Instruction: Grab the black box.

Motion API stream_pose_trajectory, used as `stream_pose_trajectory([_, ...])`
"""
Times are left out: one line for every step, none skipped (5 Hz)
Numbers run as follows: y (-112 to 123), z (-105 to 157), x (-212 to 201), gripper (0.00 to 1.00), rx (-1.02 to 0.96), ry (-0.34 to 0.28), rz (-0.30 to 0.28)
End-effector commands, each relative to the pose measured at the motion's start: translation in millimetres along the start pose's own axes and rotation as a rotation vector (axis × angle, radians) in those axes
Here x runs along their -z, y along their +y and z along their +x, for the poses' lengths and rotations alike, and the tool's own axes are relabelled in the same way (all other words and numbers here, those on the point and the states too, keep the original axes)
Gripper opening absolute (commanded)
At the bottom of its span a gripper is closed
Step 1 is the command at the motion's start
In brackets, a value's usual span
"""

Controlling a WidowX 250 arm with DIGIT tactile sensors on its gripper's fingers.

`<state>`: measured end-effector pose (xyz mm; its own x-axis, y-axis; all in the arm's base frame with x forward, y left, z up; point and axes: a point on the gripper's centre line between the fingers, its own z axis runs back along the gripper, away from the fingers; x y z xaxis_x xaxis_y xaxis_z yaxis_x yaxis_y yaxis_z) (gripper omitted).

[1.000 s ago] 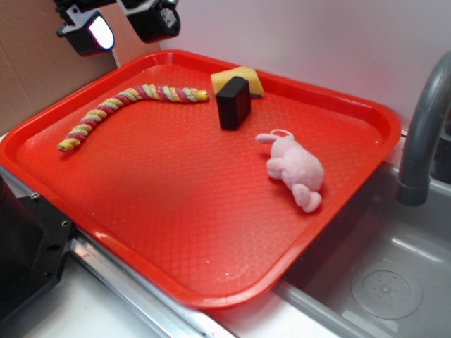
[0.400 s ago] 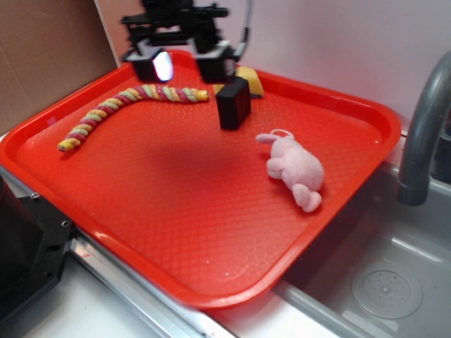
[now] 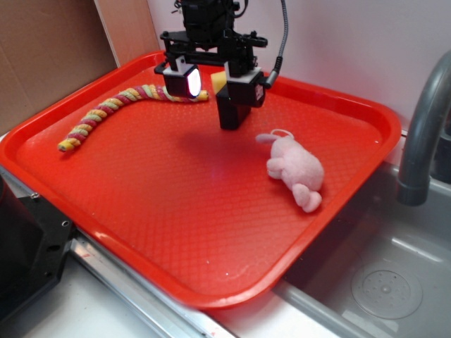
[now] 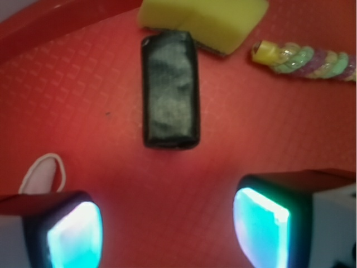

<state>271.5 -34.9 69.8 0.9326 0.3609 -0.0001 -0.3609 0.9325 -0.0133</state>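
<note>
You were on the approach: the hand (image 3: 211,79) hung spread and empty over the black box (image 4: 170,89), which stood near the tray's (image 3: 352,113) far edge, touching the yellow sponge (image 4: 201,21). Next, you needed to straddle it and descend.

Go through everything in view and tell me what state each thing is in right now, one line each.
Small matte black rectangular box: standing on the tray, ungrasped, touching the sponge.
Yellow foam sponge wedge: lying behind the box.
Braided multicoloured rope: lying curved on the tray.
Pink plush toy: lying on its side.
Red plastic tray: flat beside the sink.
Gripper: jaws open, above the box.
</note>
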Motion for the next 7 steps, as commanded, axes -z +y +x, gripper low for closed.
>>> stream_pose_trajectory([-9, 37, 11, 1.00, 0.042, -0.119, -0.026])
stream_pose_trajectory([-13, 46, 34, 1.00, 0.032, -0.086, -0.013])
stream_pose_trajectory([-14, 45, 45, 0.00, 0.016, -0.050, -0.004])
stream_pose_trajectory([-16, 41, 42, 0.00, 0.018, -0.038, -0.013])
stream_pose_trajectory([-15, 33, 15, 0.00, 0.038, -0.025, -0.054])
stream_pose_trajectory([-15, 14, -35, 0.00, 0.063, -0.025, -0.061])
stream_pose_trajectory([-8, -26, -85, 0.00, 0.169, -0.028, -0.099])
